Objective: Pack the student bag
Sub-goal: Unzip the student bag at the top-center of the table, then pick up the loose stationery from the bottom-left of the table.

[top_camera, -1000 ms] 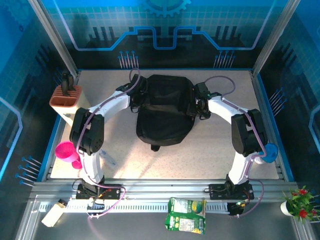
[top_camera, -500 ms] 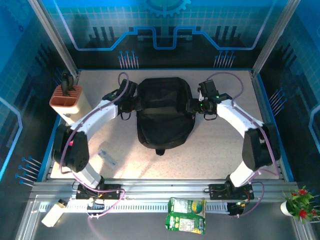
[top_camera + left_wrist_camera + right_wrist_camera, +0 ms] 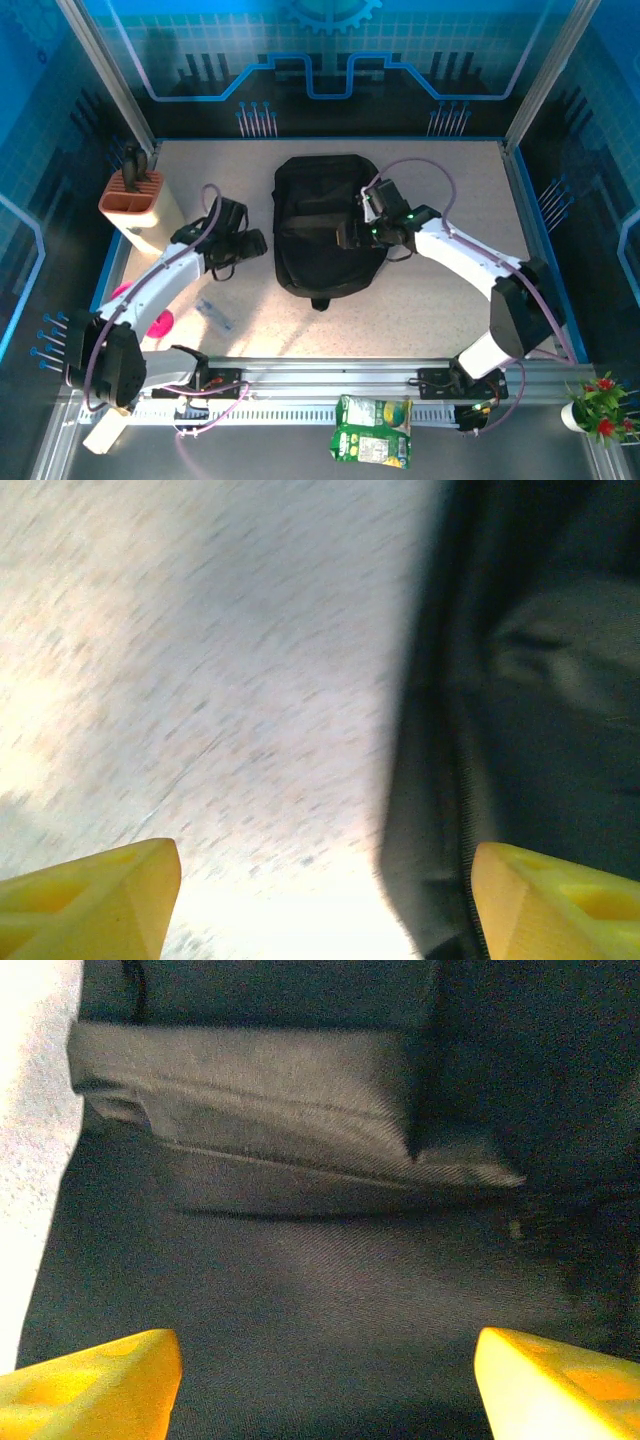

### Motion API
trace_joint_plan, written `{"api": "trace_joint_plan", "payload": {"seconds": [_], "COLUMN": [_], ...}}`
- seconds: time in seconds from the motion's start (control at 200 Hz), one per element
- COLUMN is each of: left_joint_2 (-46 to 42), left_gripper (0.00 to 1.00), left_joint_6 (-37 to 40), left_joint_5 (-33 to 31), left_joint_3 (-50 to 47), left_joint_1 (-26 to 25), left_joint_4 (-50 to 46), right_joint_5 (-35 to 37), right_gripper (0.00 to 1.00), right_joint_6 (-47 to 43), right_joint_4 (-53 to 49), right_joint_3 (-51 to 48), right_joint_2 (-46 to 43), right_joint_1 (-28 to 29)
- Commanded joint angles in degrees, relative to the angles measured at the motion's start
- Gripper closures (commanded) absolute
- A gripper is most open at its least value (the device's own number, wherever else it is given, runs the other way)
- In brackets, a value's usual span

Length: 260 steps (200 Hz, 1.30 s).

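Black fabric everywhere here: the student bag (image 3: 318,215) lies flat in the middle of the speckled table (image 3: 440,310), a bit toward the far side. The left gripper (image 3: 250,243) sits just left of the bag over bare tabletop, yellow fingers (image 3: 90,895) spread wide with nothing between them. The right gripper (image 3: 345,235) is over the bag's middle, also released and holding nothing. From its wrist, the fabric has a folded band across it (image 3: 260,1100). Can't tell if it's touching.
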Motion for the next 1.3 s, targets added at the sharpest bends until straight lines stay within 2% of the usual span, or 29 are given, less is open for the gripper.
{"api": "trace_joint_plan", "payload": {"seconds": [0.0, 0.105, 0.205, 0.535, 0.675, 0.885, 1.296], "left_joint_2": [-4.0, -6.4, -8.3, -10.2, -10.1, -8.9, -4.3], "left_gripper": [0.21, 0.2, 0.16, 0.15, 0.23, 0.41, 0.45], "left_joint_6": [-6.8, -11.4, -13.7, -18.9, -19.1, -19.1, -17.9], "left_joint_5": [-2.9, -6.7, -9.8, -7.6, -5.1, -3.8, -1.5], "left_joint_3": [-4.1, -7.9, -12.7, -22.4, -24.2, -24.8, -23.6], "left_joint_1": [2.1, 2.7, 3.5, 7.3, 8.2, 8.5, 8.6], "left_joint_4": [-7.5, -12.3, -12.0, -4.8, -1.5, 0.7, 1.5], "right_joint_5": [-2.0, -1.4, -0.9, -0.9, -1.0, -1.0, -1.0], "right_gripper": [0.23, 0.23, 0.23, 0.23, 0.24, 0.25, 0.25], "right_joint_6": [2.3, 3.1, 3.0, 3.1, 3.5, 3.9, 4.3], "right_joint_4": [0.6, 0.6, 0.5, -1.2, -1.4, -1.6, -1.7], "right_joint_3": [1.6, 2.8, 3.9, 5.5, 5.6, 5.8, 5.4], "right_joint_2": [4.7, 7.4, 8.9, 11.0, 11.3, 11.5, 11.3], "right_joint_1": [1.2, 1.2, 1.1, 0.5, 0.3, 0.3, -0.3]}}
